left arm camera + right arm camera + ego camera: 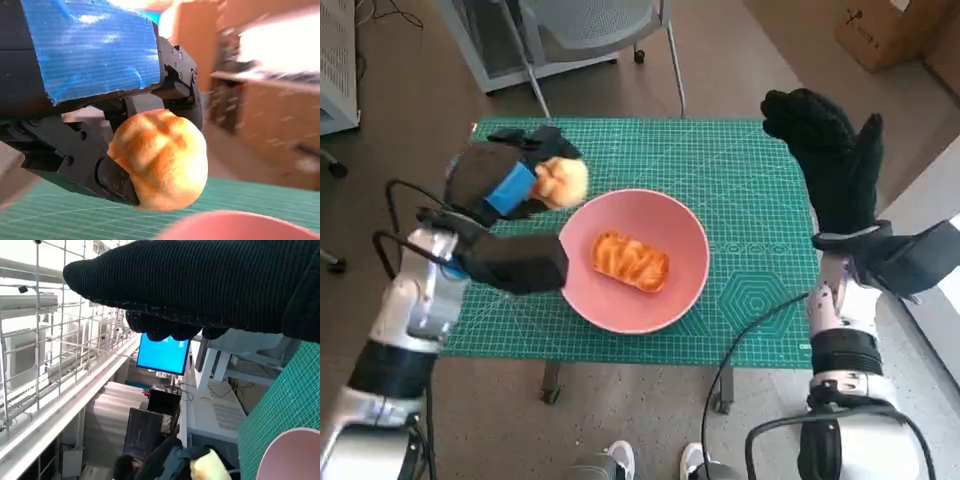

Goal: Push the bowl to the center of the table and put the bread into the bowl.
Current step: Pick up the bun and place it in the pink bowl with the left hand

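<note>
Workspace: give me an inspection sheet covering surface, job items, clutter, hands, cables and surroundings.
Surface: green cutting mat covers the small table.
Job items: pink bowl sits near the mat's middle, one glazed bread piece already inside; a round bread roll is off the mat, by the bowl's left rim.
Clutter: nothing seen.
Hands: left hand grips the roll; right hand is raised over the mat's right edge, holding nothing, fingers apart.
Cables: black cables loop along both forearms.
Surroundings: chair behind the table, cardboard box on the floor, feet at the near edge.

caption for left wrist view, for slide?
Left hand holds a round bread roll above the pink bowl's rim.
</note>
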### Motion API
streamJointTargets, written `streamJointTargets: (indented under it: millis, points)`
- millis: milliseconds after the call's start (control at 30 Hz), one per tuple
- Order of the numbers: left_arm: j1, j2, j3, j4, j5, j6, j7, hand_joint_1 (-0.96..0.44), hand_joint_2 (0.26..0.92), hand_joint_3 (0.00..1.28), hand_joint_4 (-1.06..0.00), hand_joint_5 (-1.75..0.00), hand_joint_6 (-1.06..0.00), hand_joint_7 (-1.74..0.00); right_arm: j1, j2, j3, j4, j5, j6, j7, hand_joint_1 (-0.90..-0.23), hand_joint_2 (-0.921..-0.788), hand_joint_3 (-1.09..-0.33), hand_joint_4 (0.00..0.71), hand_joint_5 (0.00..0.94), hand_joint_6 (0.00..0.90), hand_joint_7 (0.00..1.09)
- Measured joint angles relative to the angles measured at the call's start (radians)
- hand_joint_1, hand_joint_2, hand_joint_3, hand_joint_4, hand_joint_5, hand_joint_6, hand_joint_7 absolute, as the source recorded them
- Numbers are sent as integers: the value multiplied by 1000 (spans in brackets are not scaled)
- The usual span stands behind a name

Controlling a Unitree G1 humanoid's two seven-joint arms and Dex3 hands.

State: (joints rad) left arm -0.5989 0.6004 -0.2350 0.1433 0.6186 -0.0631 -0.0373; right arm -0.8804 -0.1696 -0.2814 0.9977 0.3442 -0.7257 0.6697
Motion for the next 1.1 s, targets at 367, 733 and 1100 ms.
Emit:
streamJointTargets:
  millis: [367,733,1100]
  points:
    - [31,-74,-40,-80,13,-4,-49,3,902,5,-796,-974,-743,-1107,2,1,7,1,-13,-11,0,-517,-921,-575,218,0,308,0]
    - [35,-125,-82,8,13,-54,-73,2,907,6,-800,-990,-715,-1120,8,-1,6,1,-13,-12,0,-522,-921,-578,221,1,311,2]
    - [35,-169,-74,79,-36,-13,-149,-100,819,30,-315,-162,-402,-202,22,-1,7,-8,-13,-9,-1,-532,-921,-578,221,1,312,2]
